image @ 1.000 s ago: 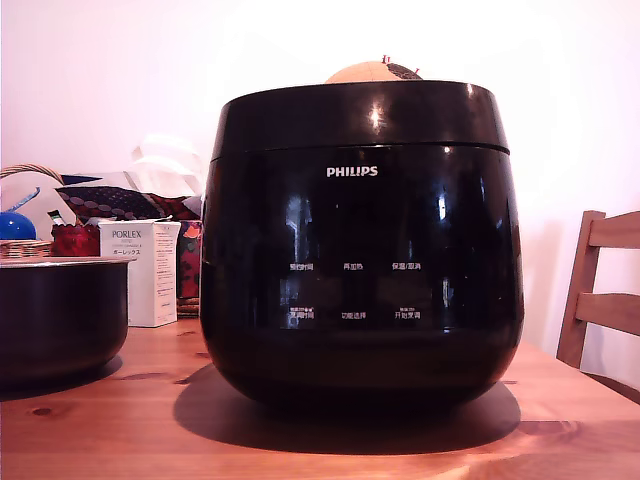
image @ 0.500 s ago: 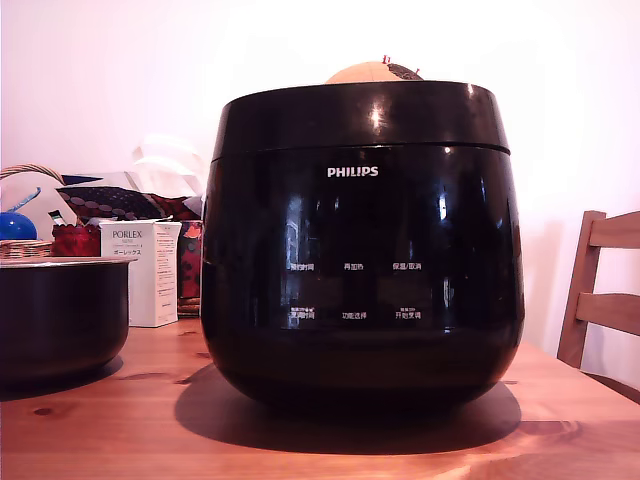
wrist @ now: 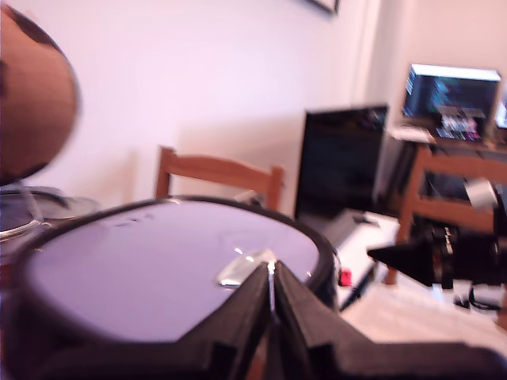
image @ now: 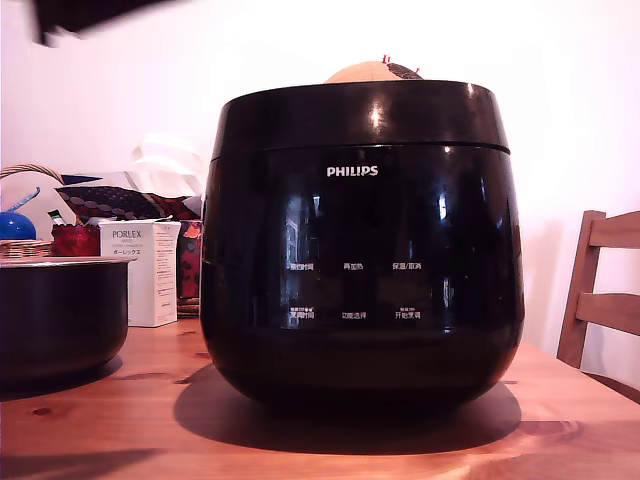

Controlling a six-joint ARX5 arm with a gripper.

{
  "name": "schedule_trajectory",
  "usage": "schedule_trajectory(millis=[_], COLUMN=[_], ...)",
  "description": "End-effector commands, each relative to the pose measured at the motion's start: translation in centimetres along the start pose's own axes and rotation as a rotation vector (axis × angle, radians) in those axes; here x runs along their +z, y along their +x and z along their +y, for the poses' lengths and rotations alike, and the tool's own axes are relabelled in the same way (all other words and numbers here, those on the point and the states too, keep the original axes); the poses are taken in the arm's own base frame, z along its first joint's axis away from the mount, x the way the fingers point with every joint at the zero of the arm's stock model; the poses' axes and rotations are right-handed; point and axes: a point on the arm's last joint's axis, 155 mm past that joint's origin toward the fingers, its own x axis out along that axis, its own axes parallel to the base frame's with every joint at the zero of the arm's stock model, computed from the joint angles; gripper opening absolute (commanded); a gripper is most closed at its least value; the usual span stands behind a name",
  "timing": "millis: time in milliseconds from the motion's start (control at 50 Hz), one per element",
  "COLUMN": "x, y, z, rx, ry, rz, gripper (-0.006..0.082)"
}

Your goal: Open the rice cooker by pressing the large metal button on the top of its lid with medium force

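Exterior view: the cooker (image: 362, 245) fills the middle of the frame, standing on a wooden table (image: 120, 420). Its lid (image: 360, 115) is down, closed on the body along a thin seam above the PHILIPS logo. A tan rounded object (image: 372, 71) shows just above the lid's back edge. In the upper left corner of the frame a dark blurred shape (image: 95, 12) pokes in; it is likely part of the arm, well apart from the cooker and higher than the lid. The fingers cannot be seen here. At the lower left of the frame a dark pot (image: 60, 315) with a pale rim sits beside the cooker, with a white box (image: 138, 272) and a basket (image: 25, 245) behind it. A wooden chair (image: 600, 300) stands at the right edge.

Wrist view: the gripper (wrist: 271, 294) sits at the lower middle of the picture, its two dark fingers (wrist: 238, 321) pressed together to a thin line at the tips. Directly beyond the tips lies the lid's glossy top, and the metal button (wrist: 244, 267) shows just past them, near the lid's edge. Whether the tips touch the lid cannot be told. A chair back, a dark screen (wrist: 342, 162) and a lit monitor (wrist: 453, 91) stand in the background.
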Motion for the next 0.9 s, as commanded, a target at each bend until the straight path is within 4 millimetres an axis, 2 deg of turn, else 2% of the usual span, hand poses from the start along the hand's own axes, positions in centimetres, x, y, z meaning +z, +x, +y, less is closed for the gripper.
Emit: schedule_trajectory(millis=[0,260,500,700,880], x=[1.3,1.1,-1.0,-3.3,-5.1], y=[1.0,5.2,8.4,8.9,8.4], z=[-0.4,-1.3,-0.8,1.2,1.7], rx=[-0.015,-0.057,-0.038,0.044,0.067], ry=[0.039,0.061,0.080,0.142,0.138], rz=[-0.023,0.029,0.133,0.236,0.311], gripper=[-0.0019,-0.0019,-0.0019,-0.0019,-0.0019])
